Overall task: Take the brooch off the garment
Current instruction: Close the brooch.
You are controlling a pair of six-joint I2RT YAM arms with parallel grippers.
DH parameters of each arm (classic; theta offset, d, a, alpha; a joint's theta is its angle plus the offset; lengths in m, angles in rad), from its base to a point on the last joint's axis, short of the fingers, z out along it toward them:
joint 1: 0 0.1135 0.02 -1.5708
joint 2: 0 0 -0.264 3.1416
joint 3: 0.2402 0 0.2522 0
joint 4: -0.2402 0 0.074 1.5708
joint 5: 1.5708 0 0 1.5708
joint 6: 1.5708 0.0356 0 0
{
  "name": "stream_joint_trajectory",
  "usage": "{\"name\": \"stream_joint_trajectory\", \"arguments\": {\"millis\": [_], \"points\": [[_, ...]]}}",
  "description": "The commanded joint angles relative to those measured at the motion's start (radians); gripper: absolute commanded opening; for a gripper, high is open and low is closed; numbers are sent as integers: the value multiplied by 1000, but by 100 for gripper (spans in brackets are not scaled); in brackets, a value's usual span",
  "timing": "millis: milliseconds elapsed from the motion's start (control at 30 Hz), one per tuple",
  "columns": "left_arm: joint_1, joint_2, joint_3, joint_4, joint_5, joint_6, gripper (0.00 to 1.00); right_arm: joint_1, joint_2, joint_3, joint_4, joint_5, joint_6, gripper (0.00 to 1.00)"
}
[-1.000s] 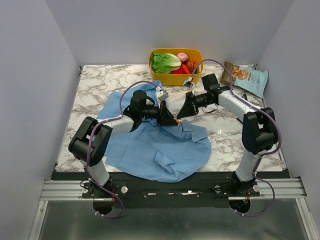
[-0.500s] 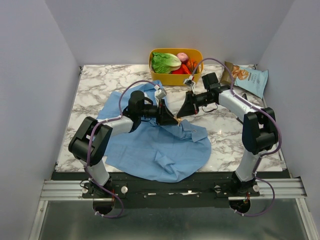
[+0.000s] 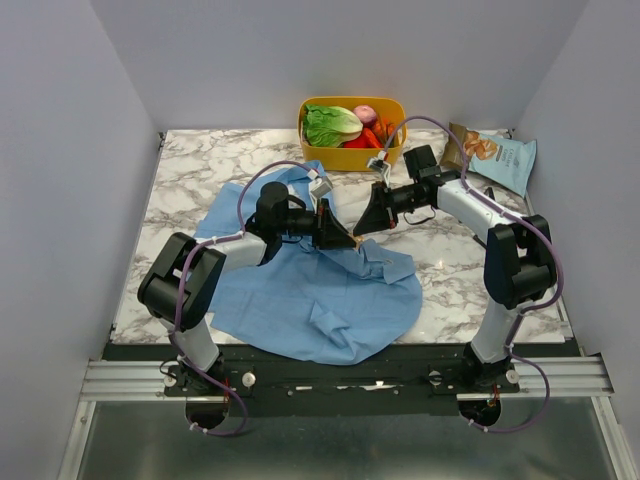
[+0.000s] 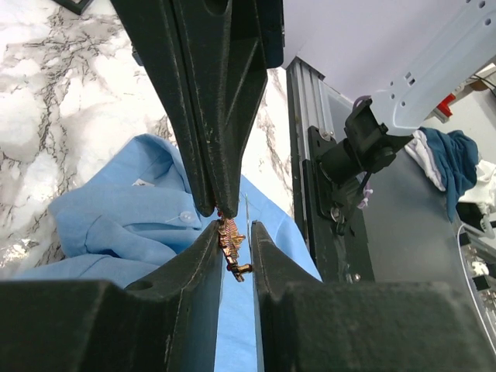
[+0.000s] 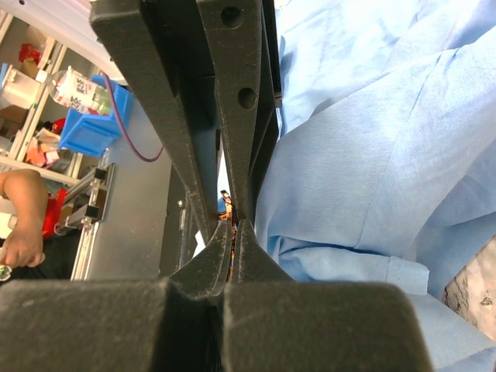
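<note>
Marble table [image 3: 200, 160] under grey walls carries a blue shirt [image 3: 320, 290] spread across its near half, the two arms meeting over the cloth at mid-table.

From the left, the left gripper [image 4: 234, 232] has its fingers a little apart with the brooch [image 4: 232, 248] in the gap. Whether the pads actually pinch it cannot be told. The brooch, a tiny coppery ornament, hangs just above a fold of the shirt beside a white button [image 4: 186, 217]. A thin pin shows at its right edge. Whether that pin is through the cloth cannot be seen.

To the right, the right gripper [image 4: 215, 203] is pressed together, its tips meeting just above the brooch. What they nip, if anything, is hidden.

Beyond the arms stand a yellow basket [image 3: 350, 158] of vegetables and, at far right, a snack bag [image 3: 505, 160].

By its look the brooch is light, rigid and easily bent or dropped, small enough to slip from broad pads. The surest hold is probably across the ornament's body, not on the pin. The shirt is thin and limp and would likely rise with any pull, so the cloth close by wants pinning down while the brooch is drawn out along the pin's line.
</note>
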Motion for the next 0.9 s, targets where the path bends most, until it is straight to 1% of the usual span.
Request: {"name": "stream_joint_trajectory", "arguments": {"millis": [0, 400, 600, 733, 867], "points": [[-9, -10, 4, -1, -22, 44, 25, -5, 23, 20, 9, 30, -2, 0], [-9, -4, 4, 6, -28, 33, 20, -4, 18, 18, 13, 36, 0, 0], [-11, -9, 12, -41, -53, 60, 16, -4, 12, 15, 18, 48, 0, 0], [-12, -12, 30, -110, -70, 105, 13, -4, 3, 12, 27, 62, 1, 0], [-15, -12, 37, -143, -85, 131, 13, -4, -5, 7, 35, 85, 6, 0]]}}
